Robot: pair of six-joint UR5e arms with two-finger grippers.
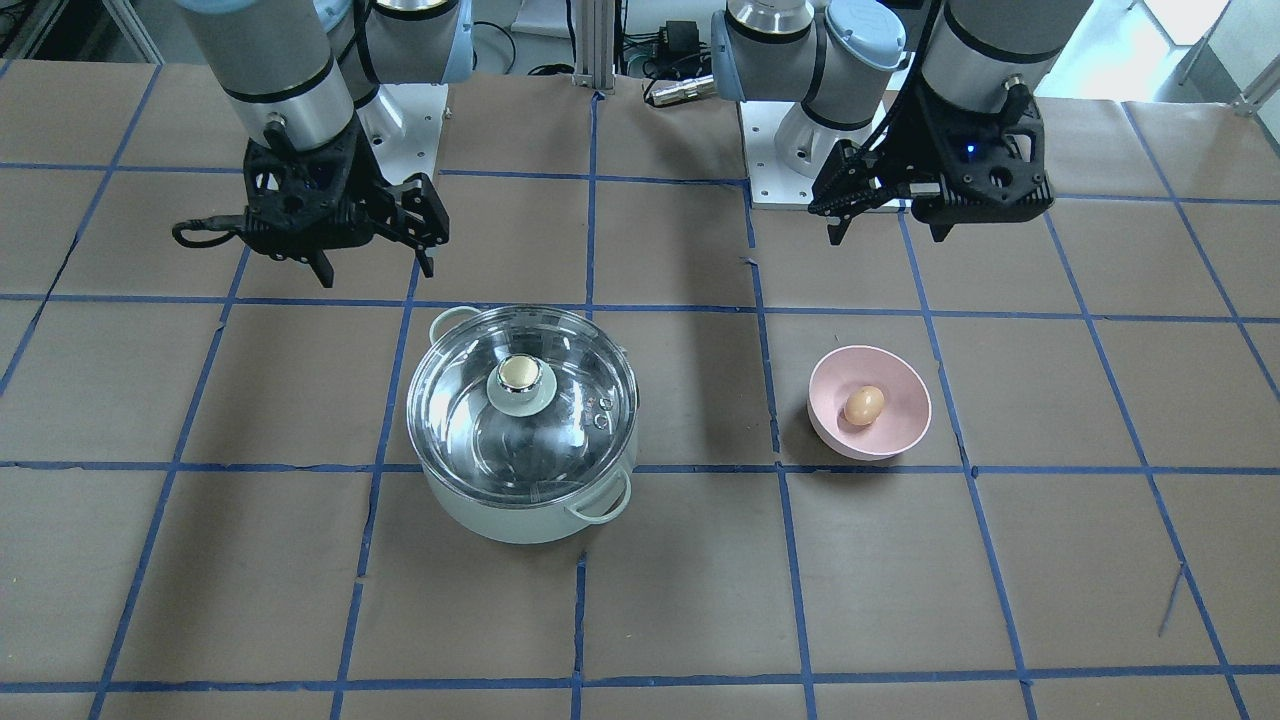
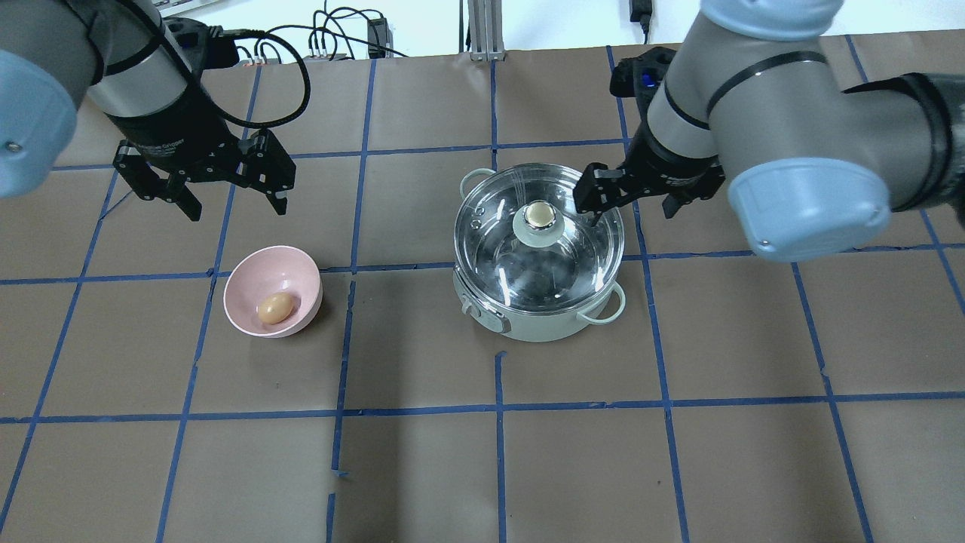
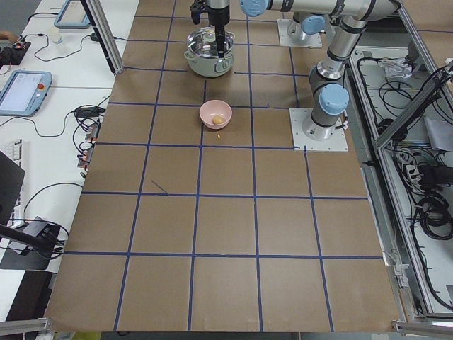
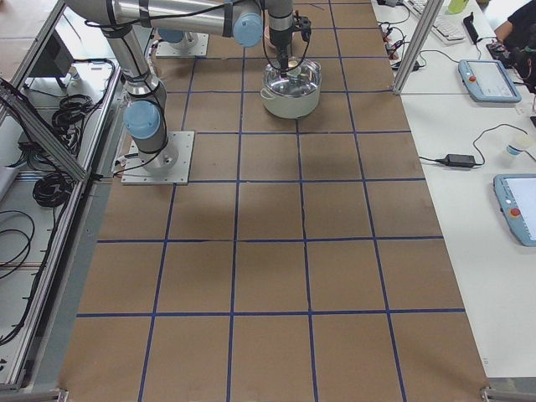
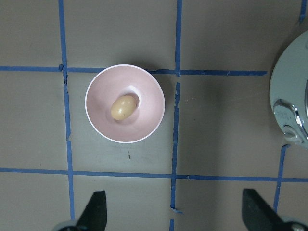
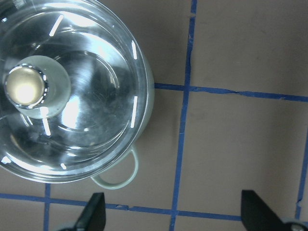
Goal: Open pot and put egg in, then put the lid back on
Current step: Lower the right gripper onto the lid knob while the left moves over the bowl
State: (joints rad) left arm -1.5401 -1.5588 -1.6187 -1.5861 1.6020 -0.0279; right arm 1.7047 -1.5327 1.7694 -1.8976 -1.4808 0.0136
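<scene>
The mint-green pot [image 1: 520, 505] stands mid-table with the glass lid [image 1: 470, 420] on it, its cream-gold knob [image 1: 521, 377] upright; both also show in the overhead view [image 2: 528, 324]. The brown egg [image 1: 864, 405] lies in a pink bowl [image 1: 900, 440], also seen in the overhead view [image 2: 275, 308] and the left wrist view [image 5: 123, 107]. My right gripper [image 2: 632, 211] is open and empty, raised beside the pot on its right; its wrist view shows the lid [image 6: 91, 120] off to one side. My left gripper [image 2: 237, 207] is open and empty, raised near the bowl [image 5: 144, 120].
The table is covered in brown paper with a blue tape grid [image 2: 497, 407]. The arm bases' mounting plates [image 1: 800, 190] sit at the robot's edge. Operator desks with tablets [image 4: 486, 79] flank the table's far side.
</scene>
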